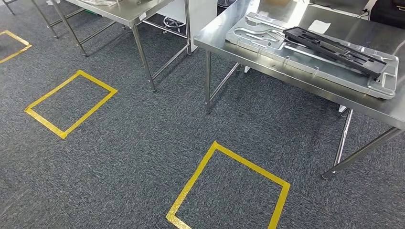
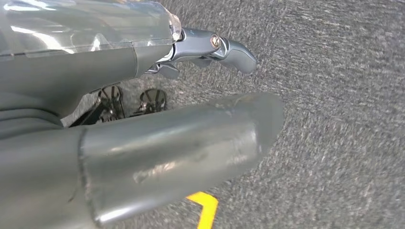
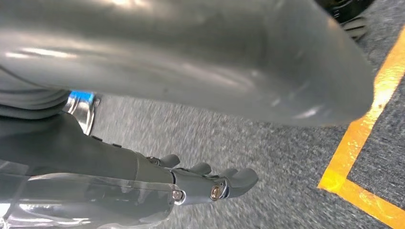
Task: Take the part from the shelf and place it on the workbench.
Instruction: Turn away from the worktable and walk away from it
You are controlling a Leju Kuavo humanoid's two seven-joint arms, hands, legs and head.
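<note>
Overhead, grey carpet (image 1: 143, 157) w/ yellow tape squares (image 1: 229, 188) ran under two steel tables. Workbench (image 1: 334, 90) at right carried a silver stamped panel (image 1: 267, 40) w/ the black part (image 1: 334, 50) lying diagonally on it. Second table (image 1: 124, 12) stood further left. Left hand (image 2: 143, 138) & right hand (image 3: 191, 71) hung over carpet, fingers (image 3: 210, 183) apart, gripping nothing.

Workbench (image 1: 305, 83) at right; flat tray (image 1: 267, 47) on it, long part (image 1: 334, 47) lying across tray top; paper slip (image 1: 319, 26) behind part; 2nd table (image 1: 125, 14) far left-centre; floor tape squares: one (image 1: 70, 102) left, one (image 1: 229, 191) near centre, before workbench.
</note>
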